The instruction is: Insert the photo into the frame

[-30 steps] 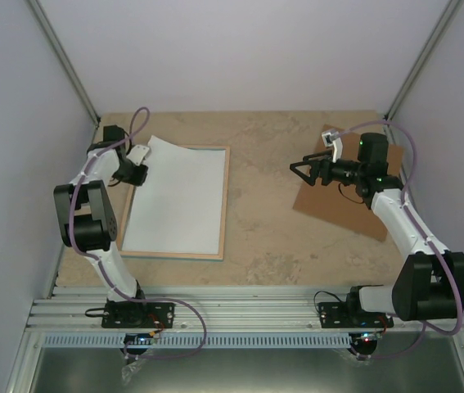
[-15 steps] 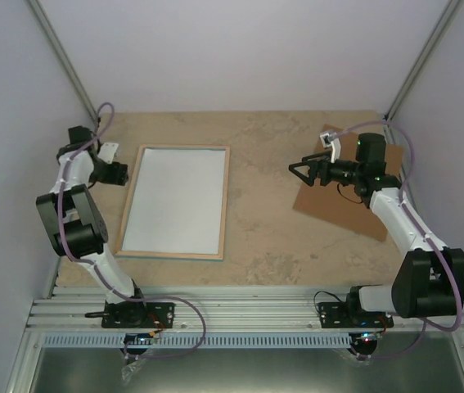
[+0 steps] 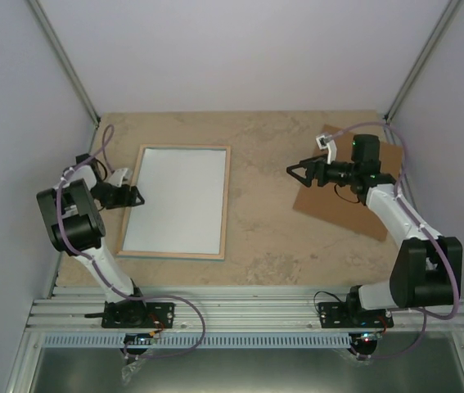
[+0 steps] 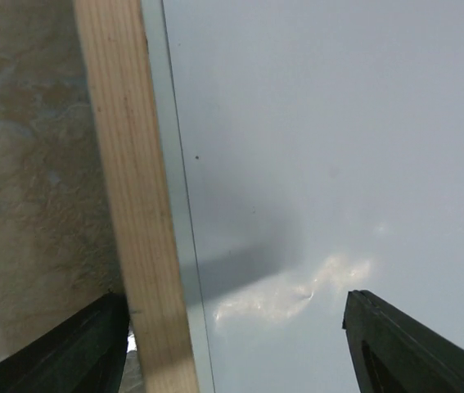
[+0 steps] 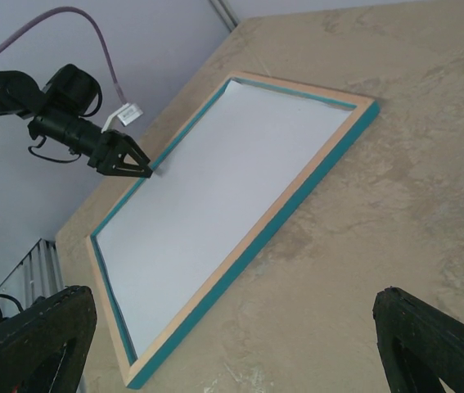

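Your left gripper [image 3: 136, 196] stood with its jaws apart and the 9 o'clock rail of the frame [image 3: 225, 205] between them, low over the table. One fingertip [image 4: 412, 344] was above the white sheet and the other outside the wood. The frame lay back-up on the table [image 3: 281, 237], toward 9 o'clock of its middle. What I took for the photo [image 3: 174, 201], white side up, lay inside it; whether every edge sat below the rails could not be told. Gripping the frame to shift it toward 3 o'clock was the step in hand, by my reading. That called for a pinch on the wood of that rail and a drag toward 3 o'clock. Your right gripper [image 3: 291, 170], likewise spread but empty, hovered toward 3 o'clock, near the brown backing board [image 3: 342, 209].
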Controlling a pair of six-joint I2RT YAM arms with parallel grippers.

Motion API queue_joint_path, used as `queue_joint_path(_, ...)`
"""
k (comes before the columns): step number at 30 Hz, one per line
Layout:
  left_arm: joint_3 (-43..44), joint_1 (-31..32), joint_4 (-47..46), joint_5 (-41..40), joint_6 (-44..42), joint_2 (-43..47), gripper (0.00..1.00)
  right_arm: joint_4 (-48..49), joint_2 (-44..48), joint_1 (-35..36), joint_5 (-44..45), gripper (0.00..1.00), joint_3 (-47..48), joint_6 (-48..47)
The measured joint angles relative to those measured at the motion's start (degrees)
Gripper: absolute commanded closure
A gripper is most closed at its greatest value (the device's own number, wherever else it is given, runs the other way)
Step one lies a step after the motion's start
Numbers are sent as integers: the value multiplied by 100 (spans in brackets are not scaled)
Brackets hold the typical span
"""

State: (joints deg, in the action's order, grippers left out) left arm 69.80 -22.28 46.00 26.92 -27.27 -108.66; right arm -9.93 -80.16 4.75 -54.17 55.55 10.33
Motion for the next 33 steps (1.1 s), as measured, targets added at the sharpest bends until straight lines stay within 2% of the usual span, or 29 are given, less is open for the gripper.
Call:
queue_joint_path(5, -162, 339, -227, 280, 138, 48, 29, -103, -205, 0, 0, 7, 0, -72)
queue_joint_path(13, -474, 1823, -863, 498, 654, 190, 30, -332, -369, -15, 26, 7, 2, -313)
queue_joint_path(21, -557, 2090, -1209, 518, 1154, 485, 24, -1198, -479, -293, 221, 7, 361, -1054)
queue_joint_path(24, -557, 2175, -1296, 275, 1209, 973, 22, -1709, -490, -575, 367, 7, 649, -1558)
queue_joint_path(27, -446, 2568, -1342, 52, 1235, 1449, 20, -2111, -481, -1080, 520, 7, 778, -1996)
queue_joint_path(33, 142, 3897, -1521, -223, 1510, 1502, 20, -2957, -363, -2153, 997, 6, 758, -2767)
